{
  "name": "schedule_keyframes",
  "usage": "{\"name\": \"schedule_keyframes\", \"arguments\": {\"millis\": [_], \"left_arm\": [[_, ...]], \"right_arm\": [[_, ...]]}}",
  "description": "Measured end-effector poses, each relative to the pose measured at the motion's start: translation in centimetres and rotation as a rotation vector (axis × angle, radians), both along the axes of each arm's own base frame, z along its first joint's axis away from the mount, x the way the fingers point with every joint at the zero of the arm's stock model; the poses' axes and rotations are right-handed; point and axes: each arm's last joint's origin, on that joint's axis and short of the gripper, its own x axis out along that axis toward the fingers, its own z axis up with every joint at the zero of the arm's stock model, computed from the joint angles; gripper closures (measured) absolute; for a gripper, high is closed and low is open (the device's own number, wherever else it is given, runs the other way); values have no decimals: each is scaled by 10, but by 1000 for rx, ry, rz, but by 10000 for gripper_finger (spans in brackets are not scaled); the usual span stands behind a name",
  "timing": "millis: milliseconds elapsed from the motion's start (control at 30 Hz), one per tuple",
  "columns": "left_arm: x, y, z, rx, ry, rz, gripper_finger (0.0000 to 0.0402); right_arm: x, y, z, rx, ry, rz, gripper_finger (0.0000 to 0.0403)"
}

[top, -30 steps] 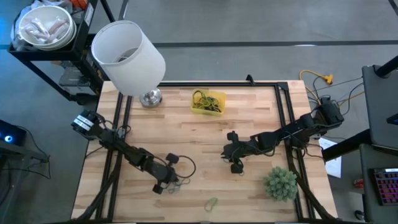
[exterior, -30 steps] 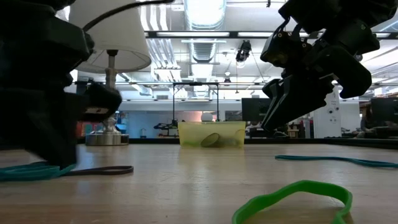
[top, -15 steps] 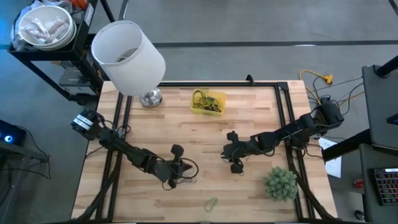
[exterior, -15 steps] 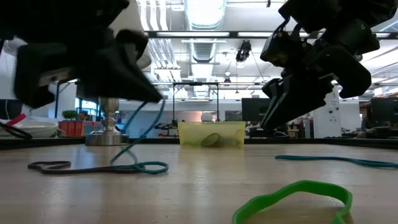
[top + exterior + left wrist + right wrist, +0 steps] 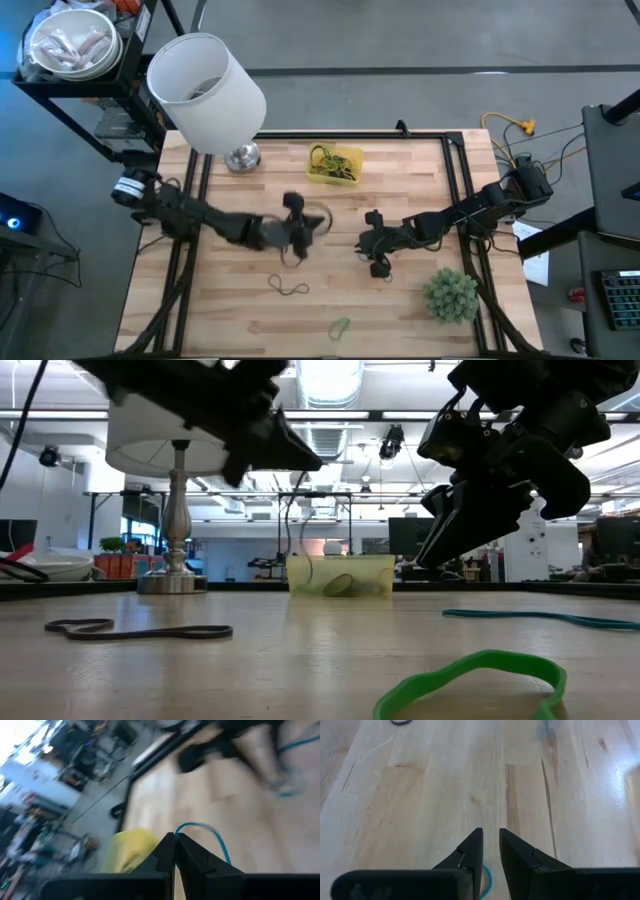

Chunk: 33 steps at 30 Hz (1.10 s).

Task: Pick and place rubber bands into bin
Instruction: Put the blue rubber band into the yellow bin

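Since a second ago the left arm has swung from the lower left of the high view toward the table's middle, lifting a thin blue band off the wood and leaving a dark band (image 5: 291, 288) behind.

Nearest in the low view, a green band (image 5: 478, 678) lies flat at the lower right. Behind it the dark band (image 5: 135, 630) sprawls at the left and a teal band (image 5: 540, 618) stretches along the right. The left gripper (image 5: 175, 842) sits above the table's middle, fingers pressed together on the blue band (image 5: 212, 836), which loops out beyond the tips in its wrist view. The right gripper (image 5: 490, 847) hovers over bare wood just right of centre, jaws slightly apart and holding nothing; a sliver of blue band (image 5: 486, 882) shows beneath it. Farthest back, at the upper middle of the high view, the yellow bin (image 5: 334, 164) already holds several bands.

To carry this off well, I judge the left arm should keep its pinch firm and travel high enough that the dangling loop clears the bin's wall, then stop squarely over the bin before letting go; a floppy loop could catch on the rim and drape outside.

The left arm reaches from the left edge, stretched long and high across the boards. The right arm reaches in from the right edge, bent, waiting.
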Motion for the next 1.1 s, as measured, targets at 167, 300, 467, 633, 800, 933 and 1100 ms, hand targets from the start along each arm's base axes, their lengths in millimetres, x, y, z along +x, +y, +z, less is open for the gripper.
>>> {"name": "schedule_keyframes", "arguments": {"millis": [167,300,467,633,800,933,1100], "left_arm": [[9,50,16,-1,-42,145,400],[13,87,26,-36,-75,175,400],[12,125,35,-62,-116,223,400],[8,153,42,-72,-194,288,400],[4,173,48,-147,-309,286,400],[5,186,44,-199,-344,288,400],[15,199,26,-257,-320,313,400]], "right_arm": [[0,0,0,-5,0,5,346],[0,0,0,-9,-3,10,346],[1,0,0,-21,-10,24,346],[0,0,0,-30,-11,34,346],[1,0,0,-33,-12,38,346],[1,0,1,-33,-15,37,346],[1,0,1,-33,-20,39,346]]}}
